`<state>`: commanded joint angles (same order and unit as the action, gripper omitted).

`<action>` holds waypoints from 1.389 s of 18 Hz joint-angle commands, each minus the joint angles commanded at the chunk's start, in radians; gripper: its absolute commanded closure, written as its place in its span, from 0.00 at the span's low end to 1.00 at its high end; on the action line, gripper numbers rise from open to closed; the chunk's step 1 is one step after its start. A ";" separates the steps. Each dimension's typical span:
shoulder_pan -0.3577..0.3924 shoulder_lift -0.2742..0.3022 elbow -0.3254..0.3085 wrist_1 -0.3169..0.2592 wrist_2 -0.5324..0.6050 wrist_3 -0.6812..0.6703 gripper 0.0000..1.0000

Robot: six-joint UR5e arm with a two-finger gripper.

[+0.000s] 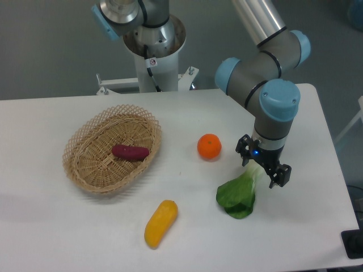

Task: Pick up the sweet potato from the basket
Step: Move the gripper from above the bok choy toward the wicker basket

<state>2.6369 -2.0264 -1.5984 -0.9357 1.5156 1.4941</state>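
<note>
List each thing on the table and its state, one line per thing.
sweet potato: lying in the basket
basket: upright on the table
orange fruit: on the table
yellow vegetable: lying flat
leafy green: below the gripper
gripper: open, empty

Arm bent over, wrist vertical, hand (262, 168) pointing down, fingers spread.

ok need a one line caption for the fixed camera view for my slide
Sweet potato lying in the wicker basket while the UR5e's open hand hangs over a leafy green across the table.
</note>
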 joint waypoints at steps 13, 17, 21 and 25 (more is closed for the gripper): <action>-0.070 0.012 -0.011 0.002 -0.009 -0.084 0.00; -0.133 0.073 -0.090 0.002 -0.038 -0.081 0.00; -0.213 0.119 -0.130 0.000 -0.051 -0.101 0.00; -0.287 0.184 -0.216 0.003 -0.054 -0.100 0.00</action>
<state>2.3503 -1.8424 -1.8145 -0.9327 1.4619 1.3944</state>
